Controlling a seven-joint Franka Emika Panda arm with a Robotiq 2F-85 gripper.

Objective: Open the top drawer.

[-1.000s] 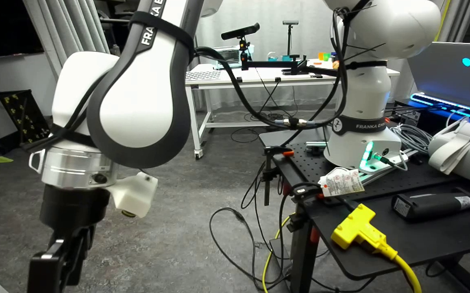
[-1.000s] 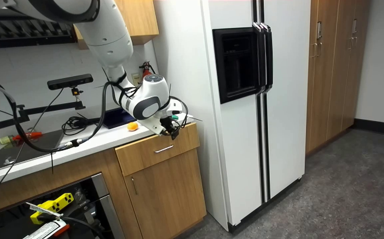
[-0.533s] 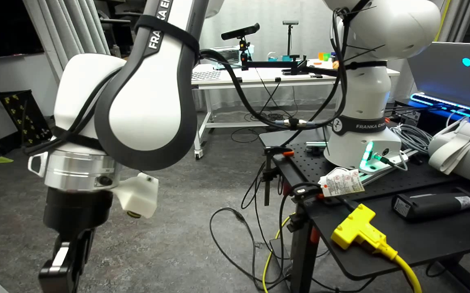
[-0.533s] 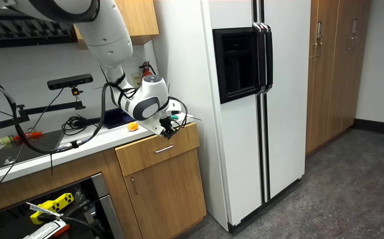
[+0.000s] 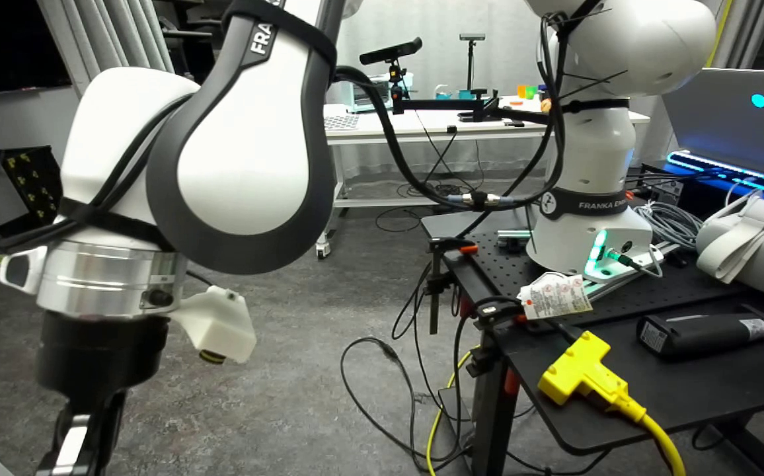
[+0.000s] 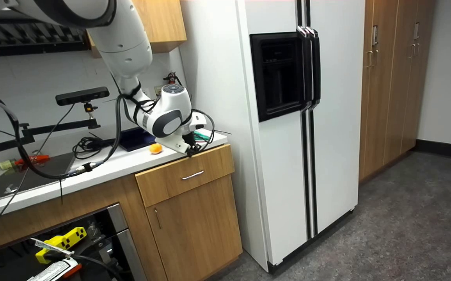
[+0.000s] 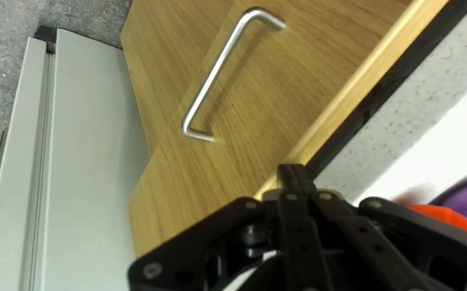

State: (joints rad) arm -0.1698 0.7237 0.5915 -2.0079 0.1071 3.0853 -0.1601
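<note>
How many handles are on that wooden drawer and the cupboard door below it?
2: the drawer handle on the top drawer, and the door handle near the upper left of the cupboard door in an exterior view. None seems hidden.

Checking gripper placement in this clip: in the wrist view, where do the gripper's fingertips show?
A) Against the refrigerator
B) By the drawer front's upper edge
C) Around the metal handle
B: the shut gripper shows by the upper edge of the top drawer, with the metal handle apart from it.

Lab kitchen, fridge (image 6: 282,156), cooktop (image 6: 54,164), robot arm (image 6: 119,41), probably an oven (image 6: 117,218)
</note>
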